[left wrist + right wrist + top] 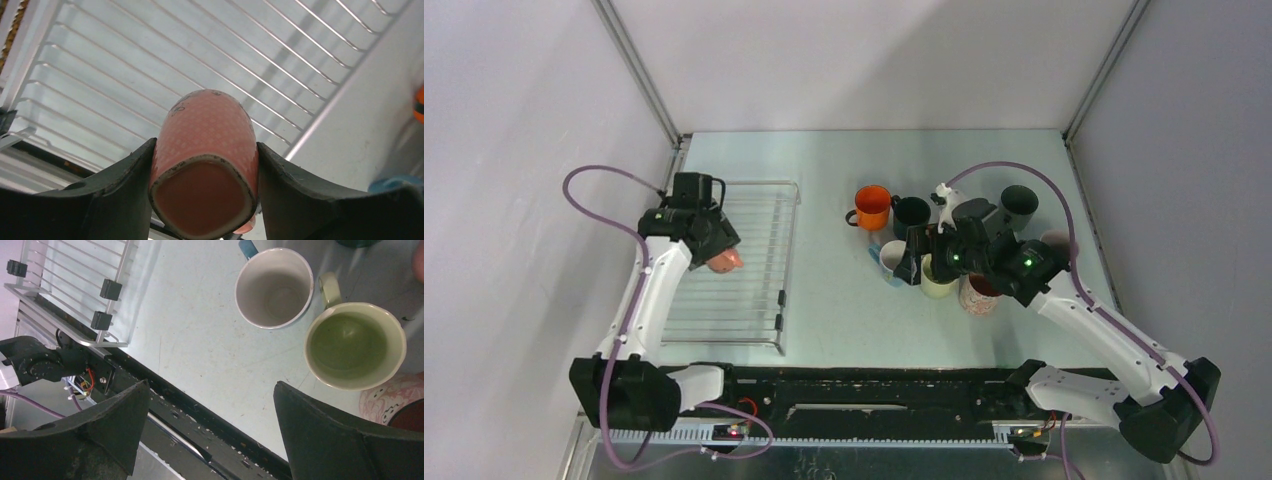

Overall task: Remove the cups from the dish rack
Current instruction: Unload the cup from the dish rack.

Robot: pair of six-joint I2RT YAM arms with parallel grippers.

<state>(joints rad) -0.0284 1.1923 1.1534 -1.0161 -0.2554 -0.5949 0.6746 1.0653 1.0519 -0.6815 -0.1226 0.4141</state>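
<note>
Left gripper [205, 150] clamped across body of pink dotted mug [202, 165], one finger each side, mug held above dish rack [744, 290] wires.
Mug likely glazed ceramic: stiff, light, slippery, chips if knocked. Body grip across the width suits it; set it down gently.
No other cup seen on rack.
Right gripper [207, 390] jaws wide apart, nothing held, over table right of rack.
White mug [274, 287] and pale green mug [355, 345] upright, empty, close together, well right of rack.
Orange mug [872, 207] beyond them, contents not visible.
</note>
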